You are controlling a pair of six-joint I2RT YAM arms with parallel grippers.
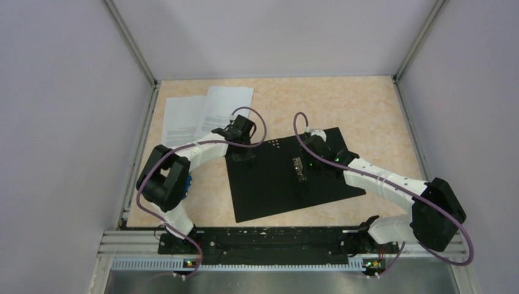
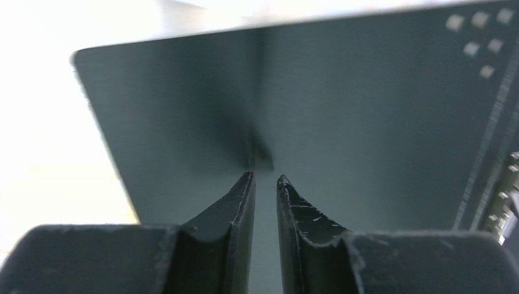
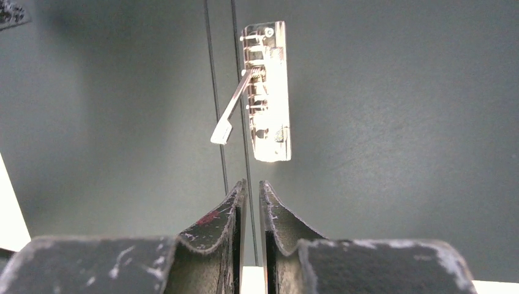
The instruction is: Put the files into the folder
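The folder (image 1: 275, 190) lies open and flat on the table, its black inside facing up and the metal spine clip (image 1: 298, 166) at its middle. The files (image 1: 208, 113), white printed sheets, lie on the table at the back left, apart from the folder. My left gripper (image 1: 240, 156) hangs low over the folder's left leaf (image 2: 183, 110) near its far left corner. Its jaws stand a narrow slit apart with nothing between them (image 2: 266, 179). My right gripper (image 1: 304, 166) points along the spine just short of the clip (image 3: 267, 92), whose lever is raised. Its jaws are barely apart and empty (image 3: 252, 182).
Grey walls with aluminium posts close in the table (image 1: 367, 110) on the left, back and right. A black base rail (image 1: 263, 242) runs along the near edge. A small blue thing (image 1: 188, 182) shows beside the left arm's elbow. Several white dots (image 2: 480, 37) mark the folder's inside.
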